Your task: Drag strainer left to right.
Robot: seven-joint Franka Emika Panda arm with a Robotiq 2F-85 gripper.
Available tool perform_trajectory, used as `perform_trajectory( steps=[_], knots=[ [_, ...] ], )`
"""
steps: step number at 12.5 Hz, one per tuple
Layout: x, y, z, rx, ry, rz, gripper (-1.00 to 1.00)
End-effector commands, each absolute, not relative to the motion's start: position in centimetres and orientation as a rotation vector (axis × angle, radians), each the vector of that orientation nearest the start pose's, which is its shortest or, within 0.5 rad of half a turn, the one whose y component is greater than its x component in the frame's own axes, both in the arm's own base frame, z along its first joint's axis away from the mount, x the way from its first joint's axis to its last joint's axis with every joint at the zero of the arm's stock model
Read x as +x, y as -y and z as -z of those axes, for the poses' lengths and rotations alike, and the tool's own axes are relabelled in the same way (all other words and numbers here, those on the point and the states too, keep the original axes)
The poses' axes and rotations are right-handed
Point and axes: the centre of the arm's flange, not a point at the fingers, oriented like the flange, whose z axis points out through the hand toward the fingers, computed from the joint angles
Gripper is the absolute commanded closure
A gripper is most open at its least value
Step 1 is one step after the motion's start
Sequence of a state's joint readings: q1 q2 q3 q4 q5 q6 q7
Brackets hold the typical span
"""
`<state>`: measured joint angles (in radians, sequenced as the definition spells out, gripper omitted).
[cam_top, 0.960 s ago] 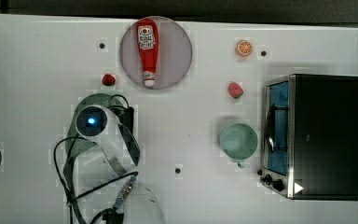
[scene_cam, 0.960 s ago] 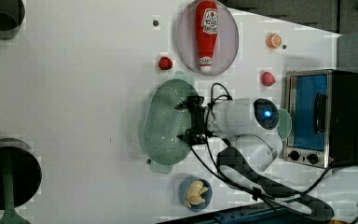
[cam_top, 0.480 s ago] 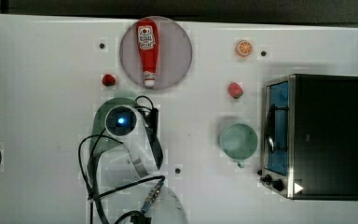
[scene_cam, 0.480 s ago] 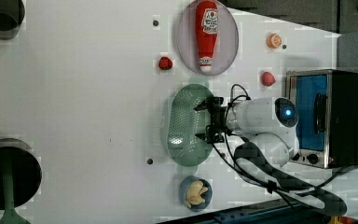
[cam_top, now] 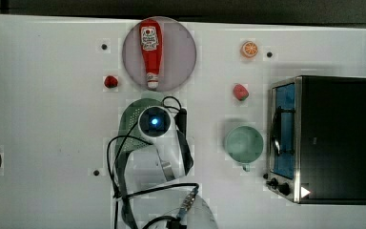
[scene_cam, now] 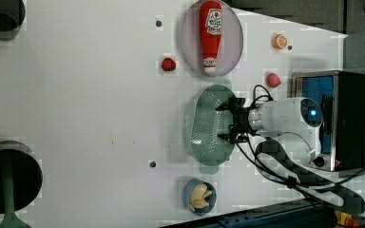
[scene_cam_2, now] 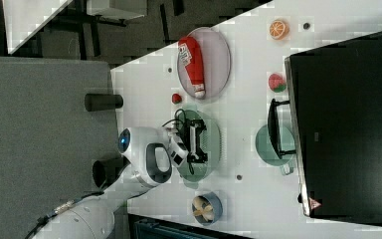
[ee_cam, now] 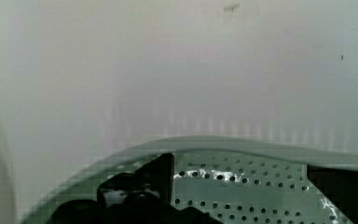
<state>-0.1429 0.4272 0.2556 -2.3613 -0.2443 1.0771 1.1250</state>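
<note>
Reaching Into the Strainer, Fingers Spread Wide

Inspection finds the gripper (scene_cam: 229, 121) lowered inside the strainer (scene_cam: 204, 124), its two black fingers (scene_cam: 225, 106) standing well apart, one toward each long end of the bowl, and holding nothing. The wrist view confirms this: both fingers (ee_cam: 161, 170) sit down in the strainer (ee_cam: 242, 186) over the rows of small holes, with the rim curving just beyond them.

The strainer rests on the white table (cam_top: 43, 105) near its middle. In the top view it lies directly below the plate (cam_top: 181, 52) that carries the ketchup bottle (cam_top: 150, 47), mostly covered by the arm, with the strainer's green rim (cam_top: 128, 114) showing at the top view's left of the wrist. The green mug (cam_top: 243, 144) stands apart at the top view's right, just beside the toaster oven (cam_top: 331, 138).

In the left view a small blue bowl (scene_cam: 198, 195) holding pale pieces sits below the strainer.
</note>
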Motion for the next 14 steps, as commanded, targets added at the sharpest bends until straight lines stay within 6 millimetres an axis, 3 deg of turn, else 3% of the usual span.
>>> perform_trajectory(
  steps=[1, 5, 10, 14],
  knots=[
    [49.8, -2.2, -15.5, -2.244, -2.312, -0.062, -1.00],
    [50.0, 1.9, -15.5, -2.197, -2.356, -0.028, -1.00],
    [49.7, 6.6, -15.4, -2.291, -2.283, -0.009, -1.00],
    [49.3, 9.4, -15.4, -2.286, -2.301, 0.008, -1.00]
  ],
)
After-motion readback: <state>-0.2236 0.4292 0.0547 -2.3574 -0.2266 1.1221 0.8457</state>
